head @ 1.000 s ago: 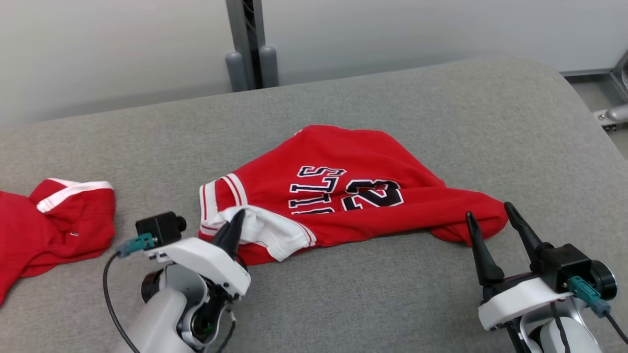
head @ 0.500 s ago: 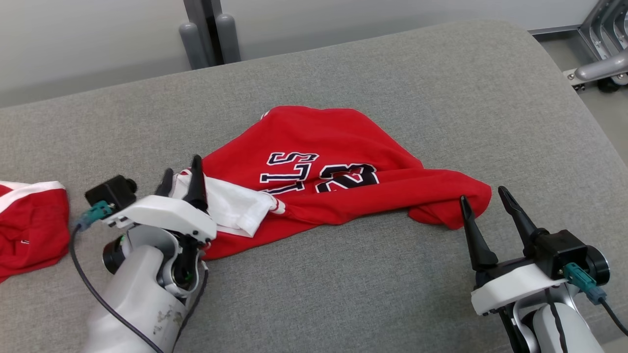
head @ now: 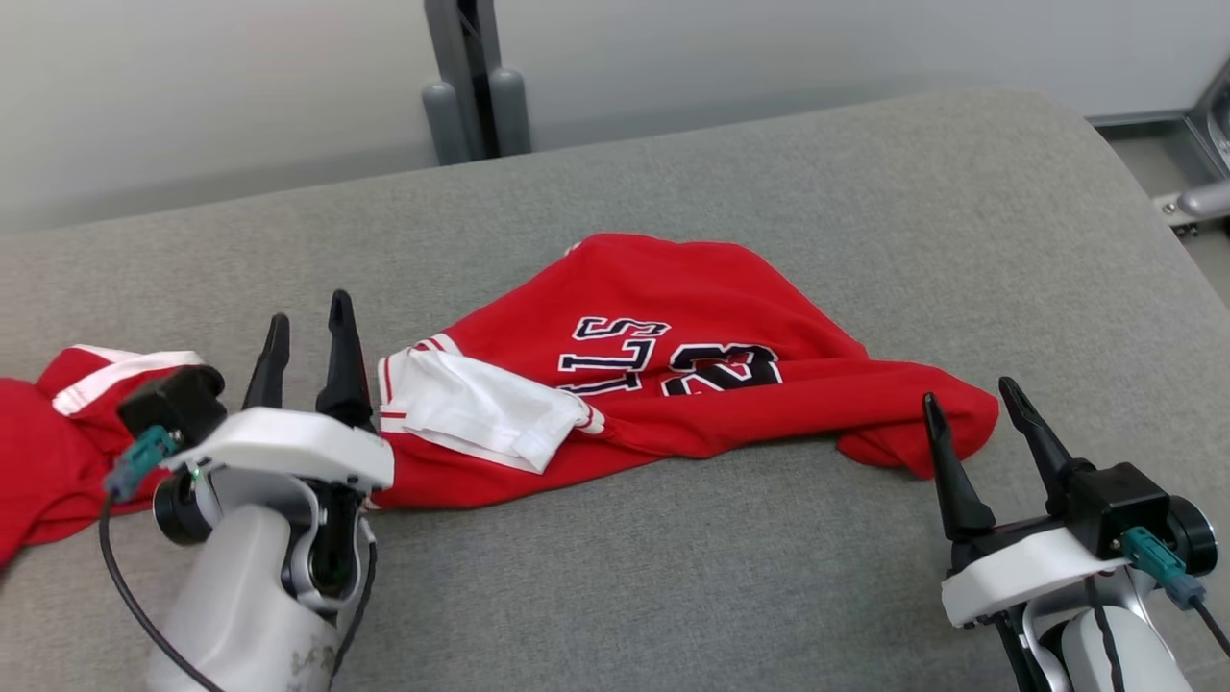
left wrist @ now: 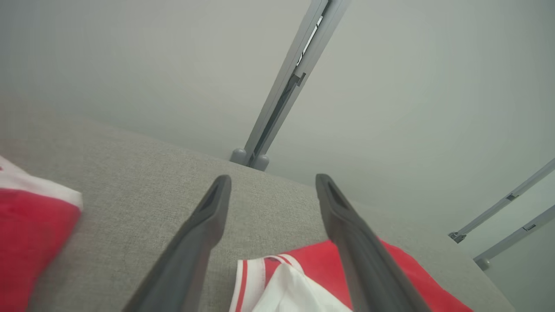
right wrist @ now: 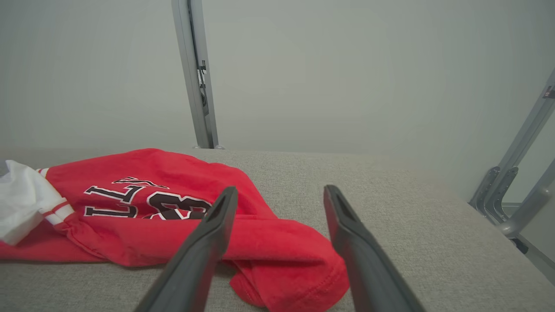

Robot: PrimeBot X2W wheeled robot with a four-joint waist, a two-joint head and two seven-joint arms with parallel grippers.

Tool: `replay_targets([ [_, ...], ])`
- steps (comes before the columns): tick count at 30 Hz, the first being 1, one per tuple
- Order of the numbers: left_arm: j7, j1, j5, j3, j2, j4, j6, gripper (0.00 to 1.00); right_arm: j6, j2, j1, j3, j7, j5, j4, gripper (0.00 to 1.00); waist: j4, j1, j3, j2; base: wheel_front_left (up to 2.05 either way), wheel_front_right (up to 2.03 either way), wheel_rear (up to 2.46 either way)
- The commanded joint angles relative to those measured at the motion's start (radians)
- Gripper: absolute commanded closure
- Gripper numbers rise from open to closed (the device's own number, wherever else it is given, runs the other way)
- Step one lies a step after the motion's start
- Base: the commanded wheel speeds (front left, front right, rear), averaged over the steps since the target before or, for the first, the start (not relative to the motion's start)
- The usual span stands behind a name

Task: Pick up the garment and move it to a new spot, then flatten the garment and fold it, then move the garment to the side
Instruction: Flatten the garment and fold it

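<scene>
Finds the red basketball jersey (head: 692, 413) lying crumpled at the middle of the grey padded surface (head: 769, 173), number and lettering facing up, a white inner flap (head: 480, 408) turned out at its left end. Holds nothing in the left gripper (head: 307, 315): fingers spread wide, poised just beside that left end. Holds nothing in the right gripper (head: 969, 394) either, fingers equally wide, tips near the jersey's right corner. Shows a second red garment (head: 48, 461) at the far left edge.

Garment (head: 692, 288) centred on table (head: 865, 192); 2nd garment (head: 48, 461) far left; left hand (head: 308, 312) between them; right hand (head: 968, 391) right.
</scene>
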Motion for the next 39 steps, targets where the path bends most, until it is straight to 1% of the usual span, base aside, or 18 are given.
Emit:
replay_targets([
  [1,-0.003,0.031,0.031,0.008,-0.006,-0.021,-0.011,0.0,0.0,-0.008,0.019,-0.007,-0.002,-0.005,-0.006,0.0,0.024,0.0,-0.025,0.0,0.0,0.0,0.0],
  [5,-0.004,0.118,0.121,0.028,-0.016,-0.102,-0.025,0.0,0.0,-0.008,0.041,-0.02,-0.002,-0.001,-0.017,0.0,0.046,0.0,-0.049,0.0,0.0,0.0,0.0],
  [9,-0.003,0.215,0.219,0.043,-0.031,-0.191,-0.033,0.0,0.0,-0.008,0.074,-0.034,-0.001,0.008,-0.021,0.0,0.053,0.0,-0.063,0.0,0.0,0.0,0.0],
  [15,-0.004,0.286,0.25,0.067,-0.044,-0.25,-0.042,0.0,0.0,0.001,0.097,-0.056,-0.001,0.031,-0.029,0.0,0.053,0.0,-0.067,0.0,0.0,0.0,0.0],
  [19,-0.004,0.28,0.273,0.061,-0.05,-0.264,-0.048,0.0,0.0,0.005,0.114,-0.083,-0.001,0.056,-0.021,0.0,0.054,0.0,-0.062,0.0,0.0,0.0,0.0],
  [22,-0.004,0.272,0.27,0.053,-0.051,-0.27,-0.045,0.0,0.0,0.012,0.119,-0.116,0.006,0.104,0.04,0.0,0.053,0.0,-0.053,0.0,0.0,0.0,0.0],
  [30,-0.004,0.26,0.264,0.018,-0.051,-0.26,-0.034,0.0,0.0,0.017,0.051,-0.124,0.005,0.234,0.205,0.0,0.074,0.0,-0.024,0.0,0.0,0.0,0.0],
  [33,-0.004,0.249,0.273,0.018,-0.051,-0.258,-0.033,0.0,0.0,0.017,0.015,-0.117,0.002,0.286,0.257,0.0,0.088,0.0,-0.013,0.0,0.0,0.0,0.0],
  [39,-0.004,0.24,0.287,0.032,-0.051,-0.253,-0.038,0.0,0.0,-0.012,-0.044,-0.059,-0.002,0.343,0.339,0.0,0.112,0.0,0.012,0.0,0.0,0.0,0.0],
])
